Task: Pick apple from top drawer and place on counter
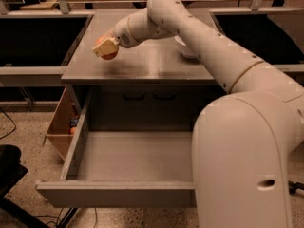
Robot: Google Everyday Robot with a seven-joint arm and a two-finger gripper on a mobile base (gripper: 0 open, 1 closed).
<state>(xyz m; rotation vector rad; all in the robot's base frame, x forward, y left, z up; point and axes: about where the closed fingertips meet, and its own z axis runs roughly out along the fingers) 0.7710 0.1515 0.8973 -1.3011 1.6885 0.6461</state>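
The gripper (105, 48) is over the left part of the counter (142, 65), at the end of the white arm that reaches in from the right. It is shut on the apple (109, 55), a small red fruit that shows between and under the tan fingers, low over the counter top. Whether the apple touches the surface I cannot tell. The top drawer (128, 163) stands pulled out below, its grey bottom bare where visible; the arm hides its right part.
A white bowl (185, 49) stands on the counter at the back right, partly behind the arm. Two dark handles (147, 97) sit on the panel under the counter. A wooden box (61, 122) stands on the floor at the left. Dark side shelves flank the cabinet.
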